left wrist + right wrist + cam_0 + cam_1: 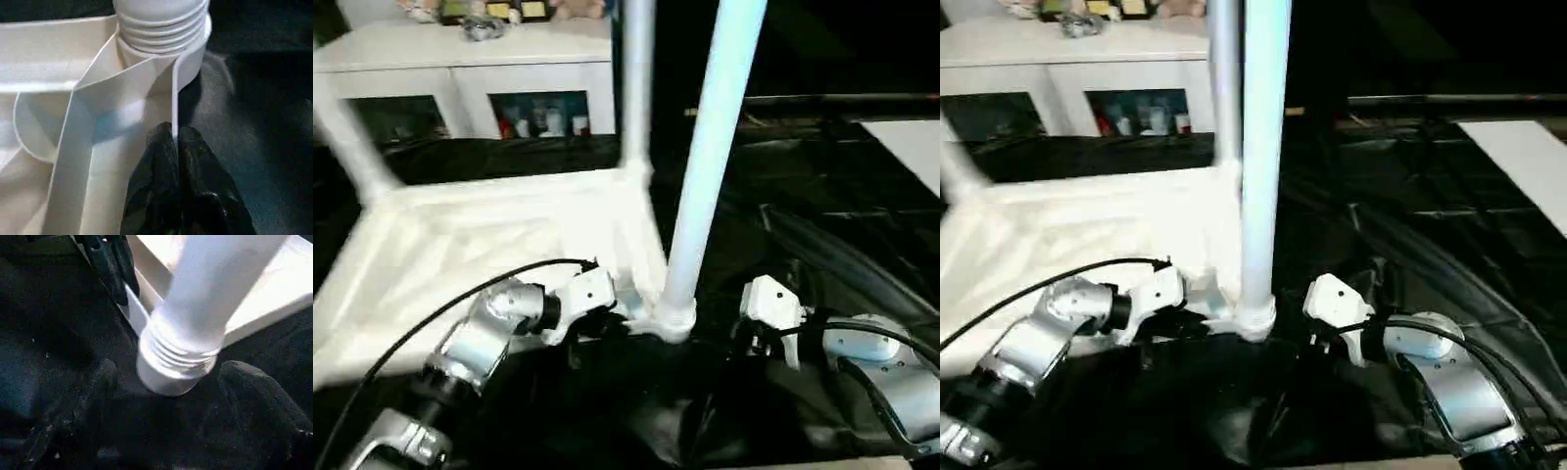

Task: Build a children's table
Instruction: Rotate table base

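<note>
Left arm reaches in low from the near left, silver forearm angled up toward the corner, and the left gripper (176, 142) is pinched tight on the thin outer rim of the tabletop (460, 245), right by the corner socket (190, 54). Both black fingers (195, 166) are pressed together with that white wall between them. The right arm comes in from the near right, forearm low over the black cloth (636, 411). The right gripper (166, 382) is spread wide, one finger either side of the leg (710, 166) at its threaded base, neither finger visibly touching it. The tabletop lies upside down, ribs up, on the dark cloth. That near leg stands upright in its socket; a second leg (636, 83) rises at the far corner, and a third (347, 137) slants at far left. Behind stands a white cabinet (470, 69).
</note>
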`<state>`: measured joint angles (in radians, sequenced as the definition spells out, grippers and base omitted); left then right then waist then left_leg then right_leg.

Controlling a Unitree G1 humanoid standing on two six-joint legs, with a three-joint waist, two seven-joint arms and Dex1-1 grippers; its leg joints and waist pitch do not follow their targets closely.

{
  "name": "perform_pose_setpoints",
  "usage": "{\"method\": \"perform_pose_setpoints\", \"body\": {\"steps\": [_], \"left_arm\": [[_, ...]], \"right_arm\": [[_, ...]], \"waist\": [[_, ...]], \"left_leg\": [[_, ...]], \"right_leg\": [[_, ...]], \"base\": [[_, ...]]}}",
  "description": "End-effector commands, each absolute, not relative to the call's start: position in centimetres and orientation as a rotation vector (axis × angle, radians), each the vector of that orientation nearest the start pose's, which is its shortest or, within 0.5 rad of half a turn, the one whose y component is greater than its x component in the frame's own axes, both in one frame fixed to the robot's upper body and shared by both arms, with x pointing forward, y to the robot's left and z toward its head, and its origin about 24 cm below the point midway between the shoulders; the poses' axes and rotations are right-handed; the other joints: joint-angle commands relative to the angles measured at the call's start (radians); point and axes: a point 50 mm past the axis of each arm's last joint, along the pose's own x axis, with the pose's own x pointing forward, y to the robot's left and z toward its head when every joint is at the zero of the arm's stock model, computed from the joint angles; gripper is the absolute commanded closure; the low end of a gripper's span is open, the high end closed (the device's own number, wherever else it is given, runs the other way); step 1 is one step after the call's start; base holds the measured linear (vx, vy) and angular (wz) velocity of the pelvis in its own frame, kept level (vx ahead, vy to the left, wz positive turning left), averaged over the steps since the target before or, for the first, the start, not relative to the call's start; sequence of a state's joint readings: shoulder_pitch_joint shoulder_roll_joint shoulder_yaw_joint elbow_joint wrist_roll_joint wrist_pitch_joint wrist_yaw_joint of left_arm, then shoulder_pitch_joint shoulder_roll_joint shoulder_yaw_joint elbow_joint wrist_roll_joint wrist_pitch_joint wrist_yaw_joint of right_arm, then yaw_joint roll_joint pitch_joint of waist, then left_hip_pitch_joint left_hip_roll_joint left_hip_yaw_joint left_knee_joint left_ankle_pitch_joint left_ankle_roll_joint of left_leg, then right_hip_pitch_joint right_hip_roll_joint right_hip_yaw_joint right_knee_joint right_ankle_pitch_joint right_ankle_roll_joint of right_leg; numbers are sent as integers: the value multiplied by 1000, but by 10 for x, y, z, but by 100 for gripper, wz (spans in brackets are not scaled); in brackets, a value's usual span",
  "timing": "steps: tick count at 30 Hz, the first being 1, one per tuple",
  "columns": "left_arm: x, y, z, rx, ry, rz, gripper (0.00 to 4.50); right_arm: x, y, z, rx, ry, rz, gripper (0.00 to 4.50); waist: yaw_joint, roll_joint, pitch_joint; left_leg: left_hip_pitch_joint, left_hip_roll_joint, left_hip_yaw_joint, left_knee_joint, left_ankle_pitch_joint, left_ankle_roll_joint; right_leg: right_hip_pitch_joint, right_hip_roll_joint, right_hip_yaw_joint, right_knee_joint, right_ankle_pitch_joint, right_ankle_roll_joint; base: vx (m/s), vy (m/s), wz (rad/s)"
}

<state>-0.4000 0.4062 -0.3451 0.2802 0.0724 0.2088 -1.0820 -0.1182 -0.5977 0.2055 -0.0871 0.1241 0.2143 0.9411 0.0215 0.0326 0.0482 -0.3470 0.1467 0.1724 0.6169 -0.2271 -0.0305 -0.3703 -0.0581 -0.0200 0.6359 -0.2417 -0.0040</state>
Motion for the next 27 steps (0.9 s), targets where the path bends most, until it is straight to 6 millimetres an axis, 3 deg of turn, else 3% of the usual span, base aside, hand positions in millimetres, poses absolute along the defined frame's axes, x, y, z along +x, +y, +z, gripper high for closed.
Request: {"method": "perform_pose_setpoints", "body": {"steps": [1, 2, 4, 6, 9, 11, 13, 18, 19, 22, 23, 27], "left_arm": [[279, 139, 24, 495, 525, -1225, 449], [278, 137, 26, 491, 493, -1246, 449], [275, 136, 28, 485, 482, -1267, 449], [273, 136, 29, 481, 480, -1276, 449], [274, 137, 29, 470, 475, -1259, 449], [275, 138, 29, 484, 471, -1243, 449], [276, 139, 28, 483, 473, -1236, 449], [277, 139, 30, 444, 482, -1228, 449], [277, 139, 30, 436, 488, -1225, 421], [277, 140, 33, 448, 472, -1221, 393], [278, 141, 33, 464, 469, -1211, 393], [277, 143, 34, 450, 478, -1219, 393]], "right_arm": [[246, -168, 65, -437, 292, 1105, 82], [246, -166, 65, -438, 289, 1110, 82], [246, -166, 64, -442, 289, 1113, 82], [247, -167, 64, -449, 290, 1113, 82], [247, -167, 64, -448, 288, 1111, 82], [247, -166, 64, -449, 285, 1111, 82], [247, -166, 65, -453, 282, 1111, 82], [249, -169, 67, -466, 279, 1105, 82], [250, -170, 67, -469, 278, 1104, 82], [251, -170, 68, -476, 274, 1103, 82], [251, -170, 69, -476, 272, 1102, 82], [251, -170, 69, -474, 269, 1102, 82]], "waist": [[10, -23, -31], [9, -27, -31], [14, -23, -38], [14, -28, -39], [18, -35, -43], [20, -40, -44], [22, -37, -41], [18, -39, -38], [18, -39, -38], [16, -41, -38], [18, -38, -39], [19, -41, -38]], "left_leg": [[-7, 81, -44, -94, -254, 48], [-5, 80, -41, -93, -257, 48], [-9, 84, -43, -95, -224, 48], [-9, 86, -40, -96, -195, 58], [-9, 80, -32, -87, -124, 94], [-11, 78, -29, -85, -108, 102], [-11, 78, -29, -86, -114, 102], [-9, 82, -32, -92, -155, 78], [-9, 82, -32, -92, -155, 78], [-11, 80, -31, -91, -152, 78], [-8, 82, -31, -91, -149, 78], [-9, 83, -31, -91, -138, 78]], "right_leg": [[20, -97, 51, -116, -401, -184], [18, -95, 53, -117, -399, -185], [23, -96, 52, -109, -323, -197], [25, -94, 50, -101, -224, -216], [29, -94, 50, -96, -116, -238], [32, -94, 49, -96, -115, -238], [31, -94, 47, -99, -143, -234], [27, -93, 47, -104, -246, -211], [27, -93, 47, -104, -246, -211], [26, -92, 47, -105, -246, -208], [25, -94, 48, -105, -240, -210], [27, -93, 47, -100, -193, -227]], "base": [[0, 0, 0], [0, 0, 0], [0, 0, 0], [0, 0, 0], [0, 0, 0], [0, 0, 0], [0, 0, 0], [0, 0, 0], [0, 0, 0], [0, 0, 0], [0, 0, 0], [0, 0, 0]]}}
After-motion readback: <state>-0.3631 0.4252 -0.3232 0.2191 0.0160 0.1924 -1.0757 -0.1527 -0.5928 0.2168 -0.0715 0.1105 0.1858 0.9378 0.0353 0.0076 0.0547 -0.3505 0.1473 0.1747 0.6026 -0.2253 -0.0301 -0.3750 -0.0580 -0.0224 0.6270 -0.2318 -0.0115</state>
